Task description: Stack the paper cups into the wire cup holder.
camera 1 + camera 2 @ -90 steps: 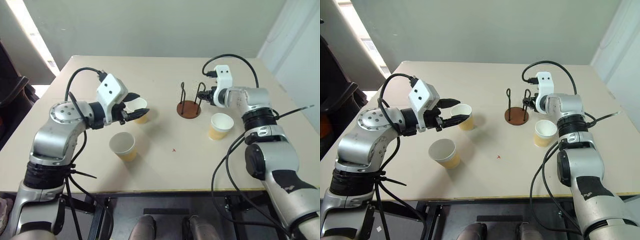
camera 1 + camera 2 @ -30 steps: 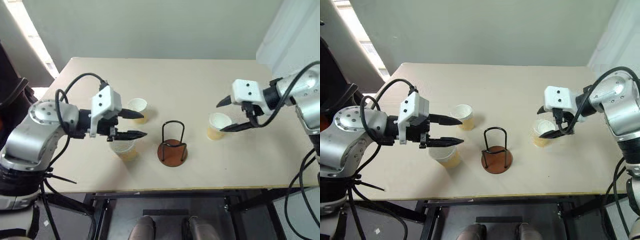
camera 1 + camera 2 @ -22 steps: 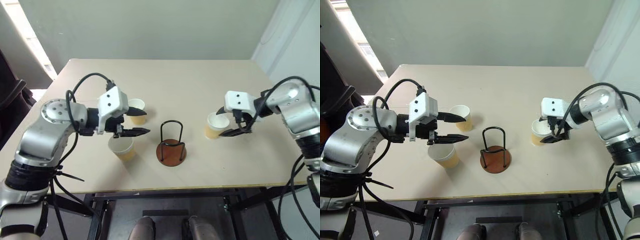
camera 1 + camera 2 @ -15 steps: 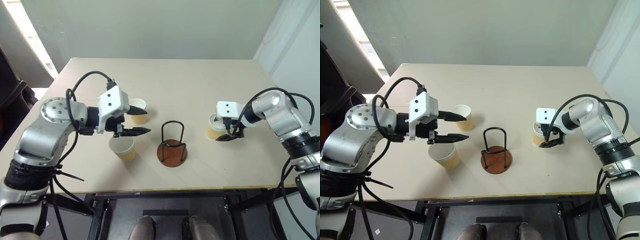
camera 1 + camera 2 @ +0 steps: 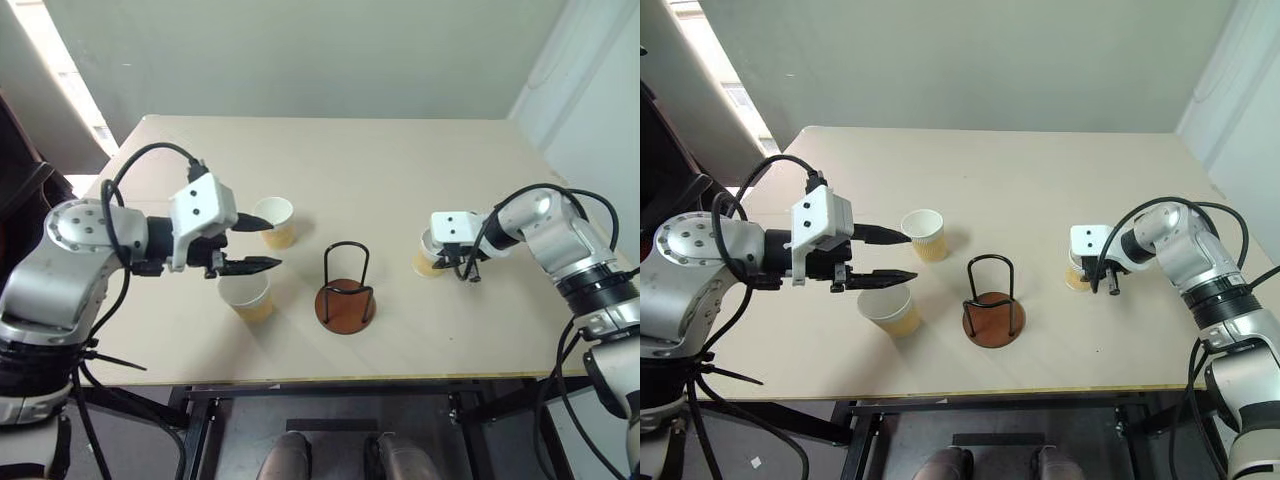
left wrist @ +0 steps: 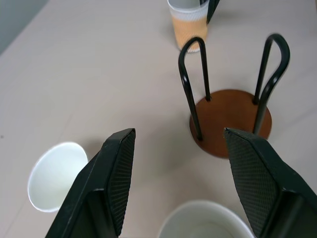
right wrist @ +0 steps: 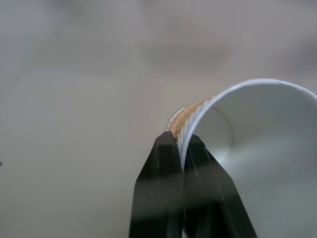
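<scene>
**Inspector:** Left eye view, count first. Three cups on the table (image 5: 400,160): a far cup (image 5: 274,221) and a near cup (image 5: 246,296) at centre left, and a right cup (image 5: 426,254) at centre right. One holder (image 5: 345,290), at lower centre between the two groups.

**Clerk:** Contents?

**Inspector:** All three cups upright and showing bare white insides. Nothing between the holder's two hoops; no cup is stacked.

**Clerk:** The grippers?

**Inspector:** Left gripper (image 5: 258,246) has its fingers spread apart, holding nothing, between the far and near cups. Right gripper (image 7: 182,144) is pinched on the wall of the right cup, one finger inside the rim and one outside, as the right wrist view shows.

**Clerk:** Changes from a second ago?

**Inspector:** The right gripper was then spread wide around that cup; it has since dropped and closed on it. Left gripper's fingers are spread as wide as before. Cups and holder stand where they did.
</scene>
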Action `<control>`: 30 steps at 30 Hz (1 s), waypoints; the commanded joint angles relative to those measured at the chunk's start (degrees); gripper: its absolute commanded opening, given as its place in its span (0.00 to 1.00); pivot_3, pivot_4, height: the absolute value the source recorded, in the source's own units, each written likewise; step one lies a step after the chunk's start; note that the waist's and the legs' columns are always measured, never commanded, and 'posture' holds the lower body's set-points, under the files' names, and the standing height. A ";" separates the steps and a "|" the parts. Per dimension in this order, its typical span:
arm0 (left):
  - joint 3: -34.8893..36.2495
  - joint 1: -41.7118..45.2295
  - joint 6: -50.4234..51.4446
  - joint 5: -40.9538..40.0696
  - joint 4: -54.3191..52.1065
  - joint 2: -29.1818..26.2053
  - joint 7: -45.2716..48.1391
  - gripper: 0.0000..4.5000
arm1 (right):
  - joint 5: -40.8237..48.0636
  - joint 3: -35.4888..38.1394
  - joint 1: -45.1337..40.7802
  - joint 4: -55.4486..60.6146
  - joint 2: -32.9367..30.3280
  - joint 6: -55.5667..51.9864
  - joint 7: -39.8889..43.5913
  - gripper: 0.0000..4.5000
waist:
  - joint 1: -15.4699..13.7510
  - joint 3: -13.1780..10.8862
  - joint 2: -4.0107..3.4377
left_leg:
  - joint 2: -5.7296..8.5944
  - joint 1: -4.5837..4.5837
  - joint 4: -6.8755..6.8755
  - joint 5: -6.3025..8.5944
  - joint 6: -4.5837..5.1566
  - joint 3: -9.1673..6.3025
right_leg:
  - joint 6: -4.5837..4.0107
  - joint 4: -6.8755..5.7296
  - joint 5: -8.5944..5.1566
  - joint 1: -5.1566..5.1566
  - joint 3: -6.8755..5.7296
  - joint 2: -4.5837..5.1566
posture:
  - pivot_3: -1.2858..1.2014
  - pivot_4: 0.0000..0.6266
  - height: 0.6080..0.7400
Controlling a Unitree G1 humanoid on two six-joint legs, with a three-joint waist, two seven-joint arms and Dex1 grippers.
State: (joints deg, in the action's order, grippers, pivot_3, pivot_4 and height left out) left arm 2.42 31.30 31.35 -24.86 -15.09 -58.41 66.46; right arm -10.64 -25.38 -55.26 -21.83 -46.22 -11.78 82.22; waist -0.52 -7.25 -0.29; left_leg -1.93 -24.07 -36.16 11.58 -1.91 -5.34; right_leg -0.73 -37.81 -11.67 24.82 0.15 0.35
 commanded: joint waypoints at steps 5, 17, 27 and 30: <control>4.02 -1.71 -1.83 -0.39 0.74 -3.38 2.43 0.68 | 21.08 16.49 -13.04 13.59 -0.94 -13.42 8.55 0.01 | 0.13 -0.06 -0.10 | 0.00 -0.22 0.10 0.00 -0.04 0.02 | -0.25 -0.02 -0.16 0.32 0.03 -0.05 | 0.52 0.24 1.00; 2.04 -1.07 -2.25 0.50 1.17 -1.59 1.94 0.68 | 29.01 8.31 -9.24 30.92 1.25 -19.71 8.53 0.01 | 0.04 0.15 0.35 | -0.09 -0.02 -0.05 0.22 -0.21 -0.03 | -0.45 -0.08 -0.57 0.03 -0.04 -0.12 | 0.52 0.24 1.00; 3.66 -4.08 -0.49 -0.53 -2.19 -2.51 1.09 0.68 | 24.76 3.53 -8.30 29.50 3.62 -16.98 7.17 0.15 | 0.06 0.15 0.34 | -0.10 -0.01 -0.02 0.21 -0.19 -0.04 | -0.47 -0.12 -0.58 0.05 -0.04 -0.12 | 0.52 0.24 1.00; 4.21 -4.55 0.01 -0.76 -2.81 -2.88 1.02 0.68 | 21.23 1.66 -8.05 27.54 4.26 -14.97 5.59 0.37 | 0.07 0.15 0.35 | -0.09 -0.01 -0.02 0.22 -0.18 -0.04 | -0.47 -0.12 -0.58 0.05 -0.04 -0.12 | 0.52 0.24 1.00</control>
State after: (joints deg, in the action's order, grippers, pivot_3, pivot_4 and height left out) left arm 4.44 26.79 31.25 -24.86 -16.09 -60.27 68.09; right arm 12.41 -23.46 -63.29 5.92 -42.12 -28.11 88.81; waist -0.46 -7.10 0.06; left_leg -2.03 -24.07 -36.18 11.80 -2.09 -5.38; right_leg -1.19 -37.93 -12.25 24.87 0.11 0.23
